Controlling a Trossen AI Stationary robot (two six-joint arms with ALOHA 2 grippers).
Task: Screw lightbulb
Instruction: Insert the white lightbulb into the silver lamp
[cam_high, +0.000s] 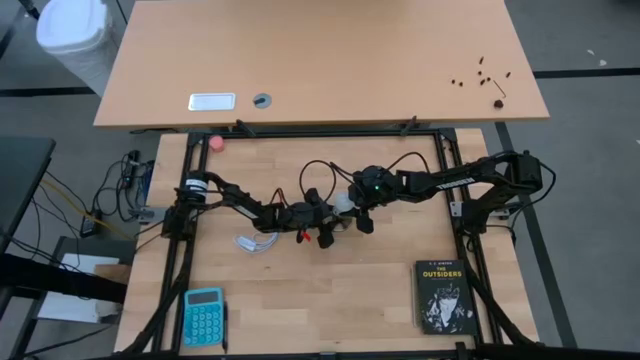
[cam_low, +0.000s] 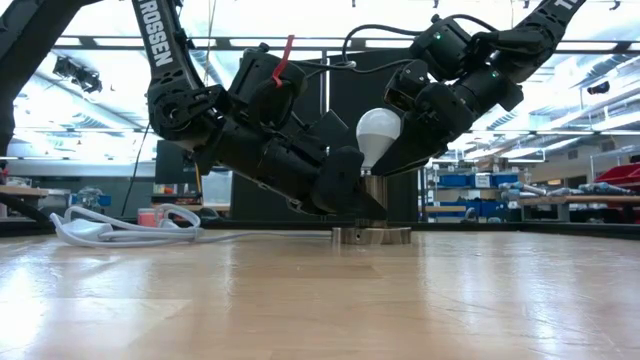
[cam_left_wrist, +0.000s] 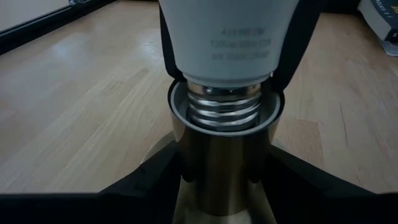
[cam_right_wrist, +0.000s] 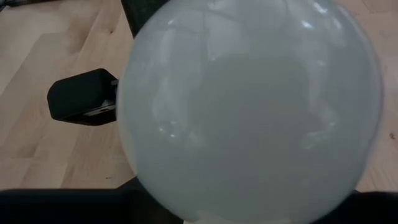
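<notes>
Smack in the middle of the light wooden slatted table (cam_high: 330, 290): small white pear-shaped frosted lightbulb (cam_low: 378, 130), standing base-down in the mouth of a round brassy metal socket (cam_low: 371, 208). Sitting tilted rather than dead upright, leaning a bit toward the right arm in the low view. Silver screw threads (cam_left_wrist: 225, 107) only partly down inside the socket collar, several turns of thread showing above the rim.

Right gripper (cam_high: 362, 212) right on top of the lightbulb, fingers clenched around the white globe, which fills nearly the whole right wrist view (cam_right_wrist: 249, 106). Left gripper (cam_high: 322, 222) just beside the socket on the other side, dark fingers (cam_left_wrist: 155, 180) clamped on either side of the brassy socket stem, below the lightbulb. So both arms meeting at the socket, one on the globe, one on the metal.

White cord (cam_low: 115, 225) lying in a loose coil on the table, off to the left arm's side of the socket, a thin length running up to the metal base as far as visible.

Other stuff on the table, all well apart from the socket: teal pocket calculator (cam_high: 203, 316) toward the near left corner, black paperback book titled "The Outsiders" (cam_high: 443, 296) toward the near right corner, small pink ball (cam_high: 216, 142) at the far edge. Beyond that, a second, plain tan tabletop (cam_high: 330, 60) with some small dark bits scattered at one end (cam_high: 485, 78).
</notes>
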